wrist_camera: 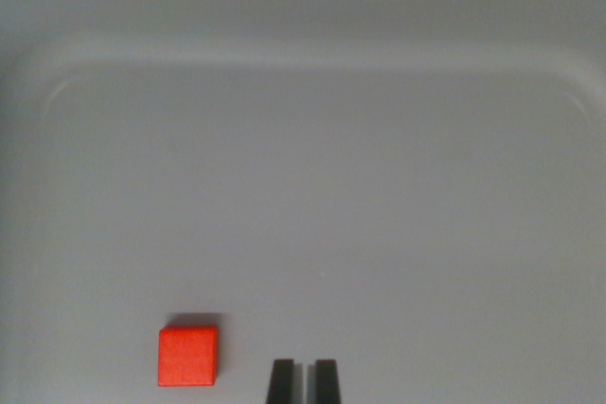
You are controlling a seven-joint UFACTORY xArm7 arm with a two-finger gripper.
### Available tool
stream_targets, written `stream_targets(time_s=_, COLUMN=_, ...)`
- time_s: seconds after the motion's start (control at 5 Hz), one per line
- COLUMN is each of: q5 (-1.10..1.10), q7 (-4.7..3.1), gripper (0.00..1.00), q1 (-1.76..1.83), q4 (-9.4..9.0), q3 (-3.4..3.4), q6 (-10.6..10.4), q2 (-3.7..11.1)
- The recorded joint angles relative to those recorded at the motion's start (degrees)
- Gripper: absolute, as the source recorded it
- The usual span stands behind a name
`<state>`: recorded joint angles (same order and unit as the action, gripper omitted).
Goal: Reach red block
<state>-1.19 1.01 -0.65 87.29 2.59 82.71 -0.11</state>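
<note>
Two dark fingertips of the gripper poke up from the bottom edge of the frame, just right of centre. Only a thin slit parts them, so the jaws stand nearly closed, and nothing is held between them. They hang over a white tray with a raised rim curving across the top of the frame. The red block lies flat on the tray floor at lower left, far below the fingertips.
</note>
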Motion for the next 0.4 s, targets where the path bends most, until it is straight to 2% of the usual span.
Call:
stream_targets(time_s=0.2, q5=0.04, q7=0.23, gripper=0.00, q1=0.19, q4=-1.47, q3=0.16, q6=-1.7, q2=0.35)
stream_targets(time_s=0.4, q5=0.04, q7=0.23, gripper=0.00, q1=0.19, q4=-1.47, q3=0.16, q6=-1.7, q2=0.35)
